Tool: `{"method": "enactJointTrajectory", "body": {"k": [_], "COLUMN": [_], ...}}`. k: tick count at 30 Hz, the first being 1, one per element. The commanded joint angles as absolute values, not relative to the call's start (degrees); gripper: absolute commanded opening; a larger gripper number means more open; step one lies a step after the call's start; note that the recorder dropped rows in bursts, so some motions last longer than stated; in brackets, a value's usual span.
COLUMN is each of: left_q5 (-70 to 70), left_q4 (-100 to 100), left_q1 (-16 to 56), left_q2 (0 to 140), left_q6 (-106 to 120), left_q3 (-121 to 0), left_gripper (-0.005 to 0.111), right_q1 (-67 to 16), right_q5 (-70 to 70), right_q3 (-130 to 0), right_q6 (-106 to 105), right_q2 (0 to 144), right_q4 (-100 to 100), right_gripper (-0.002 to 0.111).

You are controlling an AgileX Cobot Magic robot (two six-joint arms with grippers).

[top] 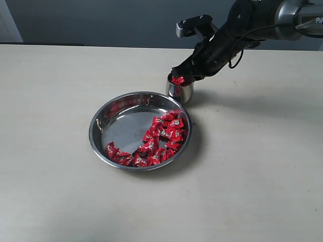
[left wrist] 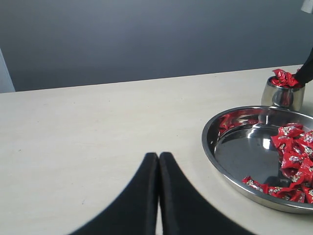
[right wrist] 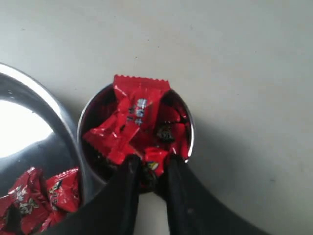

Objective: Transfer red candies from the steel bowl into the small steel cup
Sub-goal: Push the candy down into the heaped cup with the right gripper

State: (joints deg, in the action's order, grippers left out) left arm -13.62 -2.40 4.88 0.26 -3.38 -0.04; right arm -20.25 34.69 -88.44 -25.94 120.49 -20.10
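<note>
Several red candies (right wrist: 132,117) inside cup (right wrist: 190,134)

Glossy red candies (top: 164,136) with small white print lie along the lower right of a mirror-bright silver steel bowl (top: 92,132), whose upper inner wall reflects red. More red wrappers, 1 with a zigzag edge, show in the silver small steel cup (top: 180,92) just above. The table (top: 50,176) is plain pale cream and the wall (top: 101,20) across the top is dull grey-blue. The right gripper (right wrist: 150,167) and the left gripper (left wrist: 158,157) are both matte black.
</note>
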Motion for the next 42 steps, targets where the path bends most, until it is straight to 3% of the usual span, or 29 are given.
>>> {"method": "enactJointTrajectory", "body": {"k": [1, 3, 4, 42], "left_q5": [-13.29, -13.29, -13.29, -13.29], "left_q4": [-2.46, -2.46, -2.46, -2.46], "left_q1": [5.29, 5.29, 5.29, 5.29], "left_q2": [0.0, 0.0, 0.0, 0.0], "left_q6": [-3.5, -3.5, -3.5, -3.5], "left_q3": [0.0, 0.0, 0.0, 0.0], "left_gripper": [0.0, 0.0, 0.0, 0.0], "right_q1": [-19.79, -19.79, -19.79, -20.01], "right_q5": [35.18, 35.06, 35.06, 30.73], "right_q3": [-88.25, -88.25, -88.25, -88.25], "right_q6": [-25.96, -26.07, -26.07, -27.45], "right_q2": [119.95, 119.95, 119.95, 121.47], "right_q4": [-19.62, -19.62, -19.62, -23.19], "right_gripper": [0.015, 0.03, 0.031, 0.031]}}
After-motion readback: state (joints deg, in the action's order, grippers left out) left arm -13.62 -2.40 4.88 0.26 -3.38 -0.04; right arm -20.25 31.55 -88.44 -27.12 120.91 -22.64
